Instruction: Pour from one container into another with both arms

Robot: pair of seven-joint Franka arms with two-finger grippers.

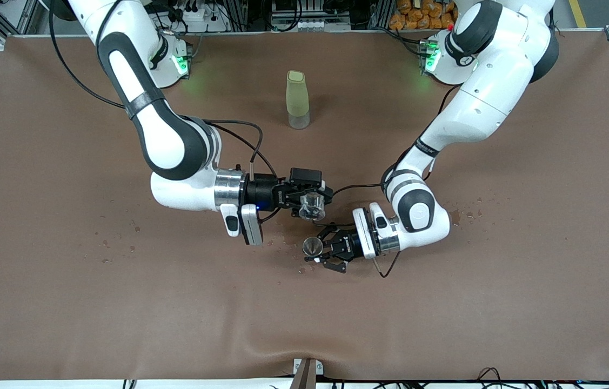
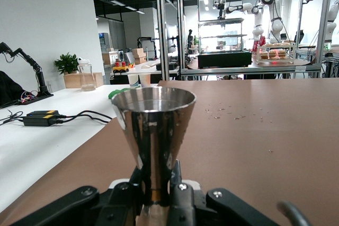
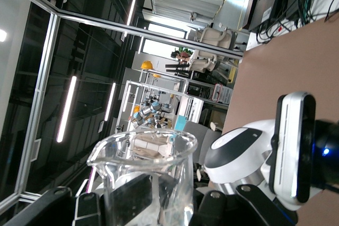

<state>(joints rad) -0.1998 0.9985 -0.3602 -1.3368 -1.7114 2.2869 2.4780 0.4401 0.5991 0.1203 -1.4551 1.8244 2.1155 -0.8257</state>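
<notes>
Pouring looks underway: right gripper, clamped on the clear cup, tips it above the metal jigger, gripped upright by left gripper mid-table, toward the front edge; flow unclear.

My bench has a brown mat across it, wrinkled at the edge nearest the front camera, with small wet spots toward the left arm's end. Aluminium frame posts stand around it. A white table alongside carries black cables and a power brick. A potted plant, a cardboard box and a glass jar sit by a plain white wall. Ceiling strip lights are on. A shelf rack and more white arms stand deeper in the lab.
</notes>
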